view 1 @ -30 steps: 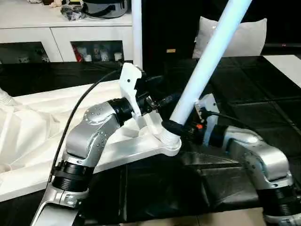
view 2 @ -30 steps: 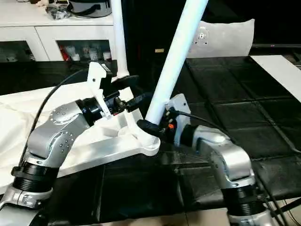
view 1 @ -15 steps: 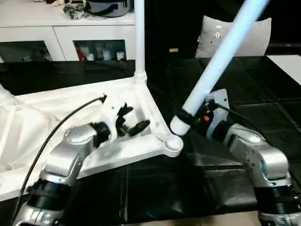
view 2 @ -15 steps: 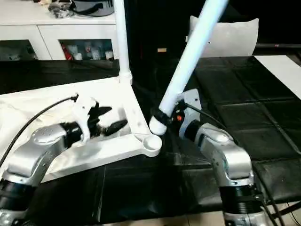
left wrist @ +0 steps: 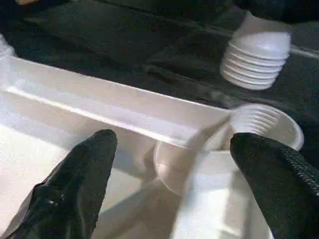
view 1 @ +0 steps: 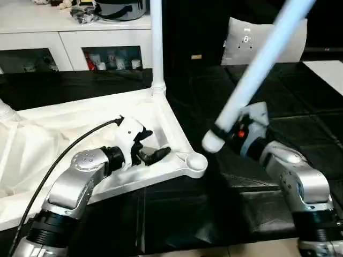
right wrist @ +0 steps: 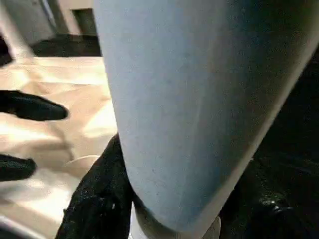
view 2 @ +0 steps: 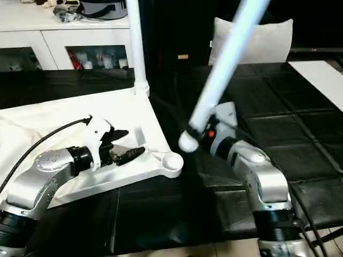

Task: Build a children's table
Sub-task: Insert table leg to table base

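Observation:
The white tabletop [view 1: 80, 123] lies underside up on the black surface, its near corner socket [view 1: 196, 160] empty. One white leg [view 1: 156, 43] stands upright in the far corner socket. My right gripper [view 1: 221, 131] is shut on a second leg [view 1: 257, 64] near its lower end. That leg is tilted, and its ribbed end [left wrist: 256, 55] hangs above and just right of the near socket [left wrist: 264, 124]. My left gripper [view 1: 153, 150] is open and empty, low over the tabletop's rim just left of that socket. Its black fingers [left wrist: 79, 184] straddle the rib there.
A pale cushion [view 1: 268, 37] leans at the back right, behind the held leg. White cabinets [view 1: 53, 37] with glass doors line the back. The black tiled surface [view 1: 300, 112] stretches to the right, with a white sheet [view 1: 327, 67] at its far right edge.
The right gripper has lifted the tilted leg's end off the near corner socket and carried it right. The left arm has come down from beside that leg to the tabletop rim.

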